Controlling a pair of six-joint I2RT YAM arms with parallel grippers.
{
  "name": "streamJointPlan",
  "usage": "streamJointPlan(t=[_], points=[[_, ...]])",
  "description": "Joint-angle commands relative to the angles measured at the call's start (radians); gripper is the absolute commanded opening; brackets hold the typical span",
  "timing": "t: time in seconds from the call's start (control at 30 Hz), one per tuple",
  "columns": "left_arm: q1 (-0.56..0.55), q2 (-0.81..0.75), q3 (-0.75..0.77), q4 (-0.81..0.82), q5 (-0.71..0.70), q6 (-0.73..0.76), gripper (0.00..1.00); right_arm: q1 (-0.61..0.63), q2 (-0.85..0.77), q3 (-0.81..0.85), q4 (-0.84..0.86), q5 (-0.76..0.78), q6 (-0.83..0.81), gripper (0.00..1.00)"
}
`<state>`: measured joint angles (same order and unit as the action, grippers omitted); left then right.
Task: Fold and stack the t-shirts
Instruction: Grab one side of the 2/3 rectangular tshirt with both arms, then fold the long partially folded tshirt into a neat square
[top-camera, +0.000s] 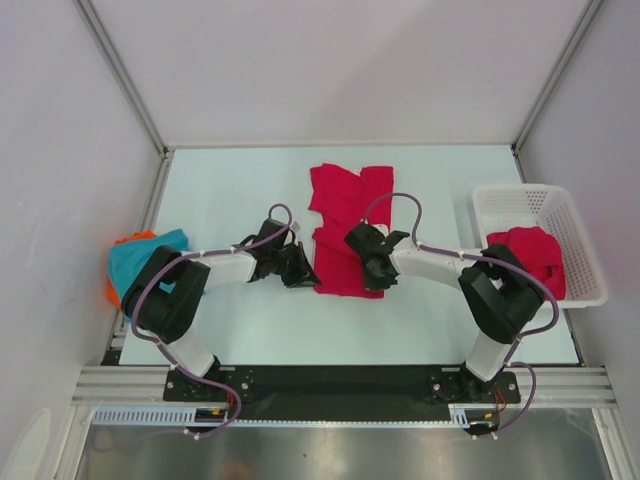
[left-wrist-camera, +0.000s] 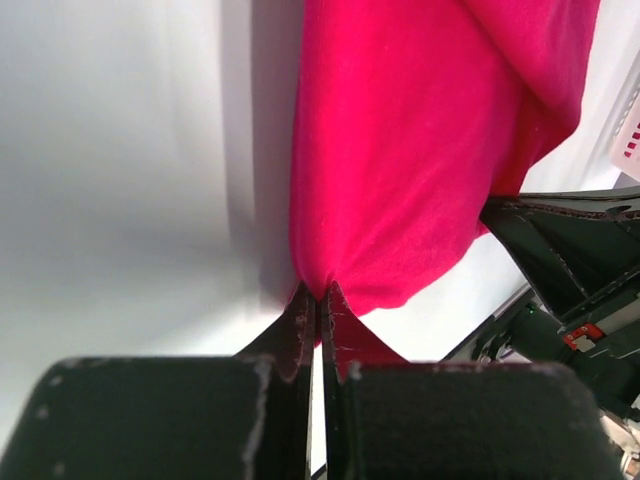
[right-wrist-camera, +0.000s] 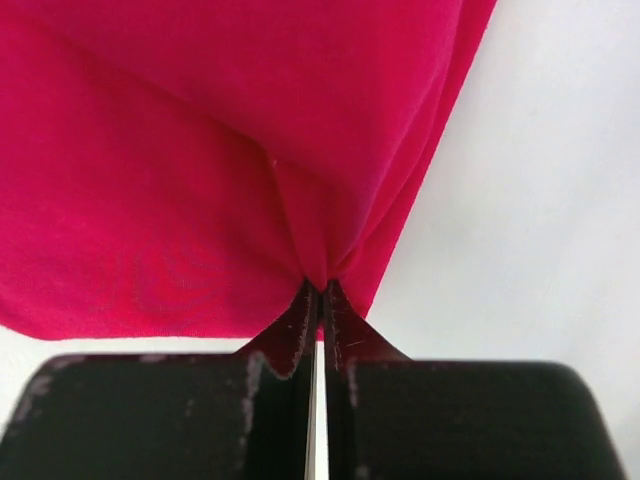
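A crimson t-shirt lies spread on the middle of the table. My left gripper is shut on its near left corner; in the left wrist view the cloth bunches into the closed tips of the gripper. My right gripper is shut on the near right corner, with the crimson cloth pinched between the closed tips of that gripper. A second crimson t-shirt sits in the basket. A teal t-shirt lies at the table's left edge.
The white mesh basket stands at the right edge of the table. Something orange shows beside the teal cloth. In the left wrist view the right arm is close on the right. White walls enclose the table on three sides.
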<state>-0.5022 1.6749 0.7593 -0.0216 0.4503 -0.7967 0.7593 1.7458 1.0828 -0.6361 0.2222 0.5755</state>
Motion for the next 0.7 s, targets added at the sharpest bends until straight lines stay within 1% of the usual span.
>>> streamJointPlan(t=[0.0,0.1,0.2,0.23,0.3,0.33,0.43,0.53,0.67], points=[[-0.007,-0.087,-0.020,-0.004,-0.001,-0.002,0.00,0.041,-0.038,-0.058,0.001,-0.029,0.030,0.00],[-0.009,-0.148,-0.028,-0.035,-0.009,-0.004,0.00,0.058,-0.110,-0.038,-0.048,-0.003,0.035,0.00],[-0.009,-0.217,-0.025,-0.087,0.010,-0.009,0.00,0.098,-0.172,-0.003,-0.152,0.026,0.052,0.00],[-0.007,-0.280,-0.023,-0.118,0.022,-0.010,0.00,0.110,-0.218,0.023,-0.175,0.045,0.058,0.00],[-0.007,-0.349,-0.020,-0.153,0.051,-0.019,0.00,0.156,-0.259,0.046,-0.247,0.060,0.087,0.00],[-0.009,-0.430,-0.018,-0.196,0.056,-0.021,0.00,0.176,-0.300,0.078,-0.273,0.080,0.101,0.00],[-0.010,-0.570,-0.014,-0.271,0.059,-0.038,0.00,0.248,-0.368,0.135,-0.361,0.126,0.158,0.00],[-0.009,-0.651,-0.005,-0.320,0.041,-0.053,0.00,0.276,-0.407,0.149,-0.379,0.135,0.184,0.00],[-0.009,-0.688,0.018,-0.336,0.062,-0.075,0.00,0.290,-0.394,0.204,-0.436,0.155,0.192,0.00]])
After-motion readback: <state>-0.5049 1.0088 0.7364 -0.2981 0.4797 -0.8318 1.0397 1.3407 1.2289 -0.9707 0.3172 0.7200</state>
